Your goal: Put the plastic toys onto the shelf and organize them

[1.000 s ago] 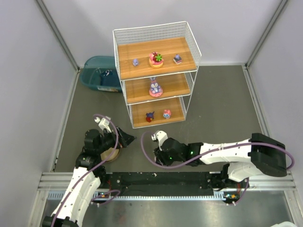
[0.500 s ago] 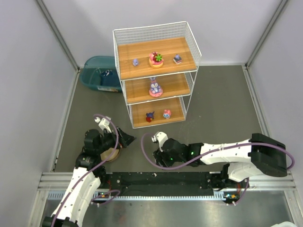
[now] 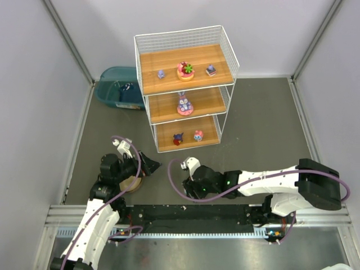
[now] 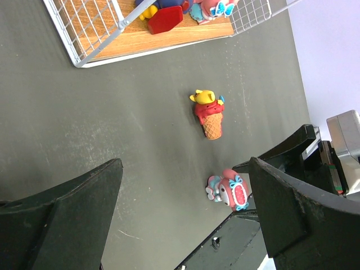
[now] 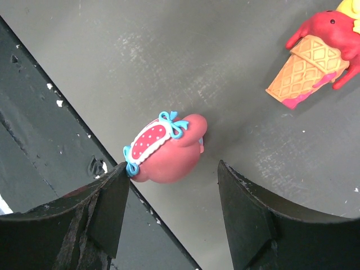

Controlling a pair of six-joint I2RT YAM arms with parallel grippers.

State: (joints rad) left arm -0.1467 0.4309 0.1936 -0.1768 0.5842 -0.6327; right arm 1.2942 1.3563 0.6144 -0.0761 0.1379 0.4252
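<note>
A pink toy point(image 5: 166, 149) with a red polka-dot bow lies on the grey table at its near edge. My right gripper point(image 5: 171, 169) stands open around it; the left finger point(image 5: 109, 208) touches the bow, and the right finger point(image 5: 247, 214) is apart from it. A red ice-cream-cone toy point(image 5: 315, 59) lies further out. Both the cone toy point(image 4: 208, 114) and the pink toy point(image 4: 229, 191) show in the left wrist view, beyond my empty, wide-open left gripper point(image 4: 184, 169). The shelf point(image 3: 225, 48) holds a flower disc point(image 3: 185, 70), a bunny point(image 3: 184, 104) and several smaller toys.
A teal bin point(image 3: 115, 87) stands left of the shelf. A tan bowl point(image 3: 130, 183) sits under my left gripper point(image 3: 147, 166). A black rail point(image 5: 50, 135) runs along the table's near edge, right beside the pink toy. Grey walls close in both sides.
My right wrist has edged slightly toward the near edge. The left arm and the toys on the shelf have not moved.
</note>
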